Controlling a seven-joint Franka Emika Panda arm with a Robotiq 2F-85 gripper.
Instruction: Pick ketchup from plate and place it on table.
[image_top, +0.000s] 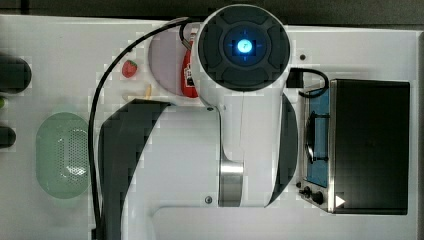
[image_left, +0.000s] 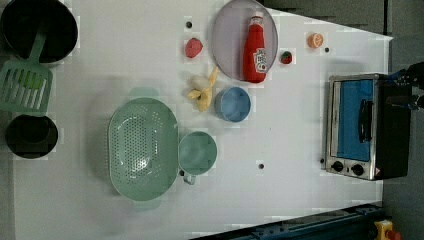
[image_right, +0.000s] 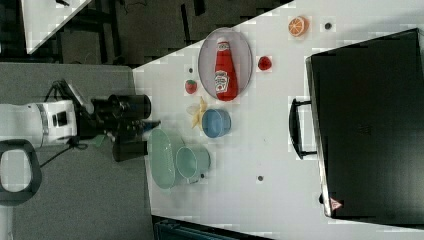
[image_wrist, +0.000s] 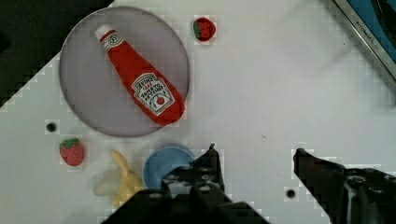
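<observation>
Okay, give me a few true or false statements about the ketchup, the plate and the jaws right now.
1. The ketchup lies on its side on the plate. True.
2. The gripper holds the ketchup. False: its jaws are open and empty, above the table.
3. A blue dish sits beside the plate. True.
4. Both strawberries lie on the plate. False: one strawberry and the other strawberry lie on the table.

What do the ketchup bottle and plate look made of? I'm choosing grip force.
The ketchup looks like soft matte plastic or plush: rounded, no glare, printed label. The plate looks like smooth matte plastic: flat, even lilac-grey, thin rim. Neither is certain from looks alone.
</observation>
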